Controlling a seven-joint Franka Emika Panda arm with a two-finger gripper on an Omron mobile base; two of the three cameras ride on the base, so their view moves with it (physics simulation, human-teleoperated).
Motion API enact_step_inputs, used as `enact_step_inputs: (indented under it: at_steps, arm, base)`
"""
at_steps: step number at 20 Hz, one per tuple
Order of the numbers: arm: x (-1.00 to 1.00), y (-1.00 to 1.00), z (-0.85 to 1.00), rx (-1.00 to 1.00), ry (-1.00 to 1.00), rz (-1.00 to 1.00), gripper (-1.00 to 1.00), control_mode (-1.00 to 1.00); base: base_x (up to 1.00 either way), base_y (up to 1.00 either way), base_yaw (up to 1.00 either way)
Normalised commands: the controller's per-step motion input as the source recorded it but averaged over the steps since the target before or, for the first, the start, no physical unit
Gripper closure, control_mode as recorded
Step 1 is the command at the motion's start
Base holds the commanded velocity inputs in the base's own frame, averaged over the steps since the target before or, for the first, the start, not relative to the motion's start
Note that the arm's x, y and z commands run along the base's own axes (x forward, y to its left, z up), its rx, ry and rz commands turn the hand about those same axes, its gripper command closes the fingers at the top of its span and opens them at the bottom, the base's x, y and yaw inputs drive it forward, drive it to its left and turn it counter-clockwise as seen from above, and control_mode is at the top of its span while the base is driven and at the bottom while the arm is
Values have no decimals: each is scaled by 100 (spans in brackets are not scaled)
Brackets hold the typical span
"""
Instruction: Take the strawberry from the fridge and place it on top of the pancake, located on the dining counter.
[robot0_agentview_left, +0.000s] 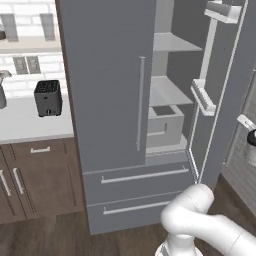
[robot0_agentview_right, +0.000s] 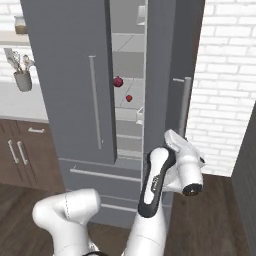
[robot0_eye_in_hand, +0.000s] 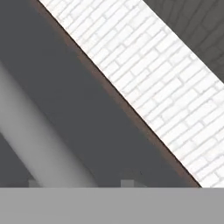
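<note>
Inside, strawberry (robot0_agentview_right: 129, 98) near the shelf edge

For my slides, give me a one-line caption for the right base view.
Fridge with its right door ajar, the strawberry and a dark red fruit on a shelf, white arm in front.

Fridge (robot0_agentview_left: 110, 100) is plain mid-grey all over, pale grey shelves (robot0_agentview_left: 167, 92) inside, lighter silvery handles (robot0_agentview_left: 141, 102). The strawberry (robot0_agentview_right: 129, 98) is bright red, the bigger fruit (robot0_agentview_right: 118, 81) beside it a darker red. Wall (robot0_agentview_right: 225, 90) is white brick with grey grout lines. Cabinets (robot0_agentview_left: 35, 175) are brown wood, the surface (robot0_agentview_left: 25, 122) white, toaster (robot0_agentview_left: 48, 97) black, floor (robot0_agentview_left: 45, 235) dark wood planks.
</note>
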Motion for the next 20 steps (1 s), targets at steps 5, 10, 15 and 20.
enact_step_inputs:
  at_steps: [5,10,15,20]
  arm:
    - [75,-100,-3,15,5,-2,100,-100]
    - [-16,-87,-13,9,-20,-1,100,-100]
    - [-96,-25,0,5,-34,-10,-100,-100]
    - [-100,63,0,-5,-43,-19,-100,-100]
  base:
    - [0,0,0]
    - [0,0,0]
    - [0,0,0]
    - [0,0,0]
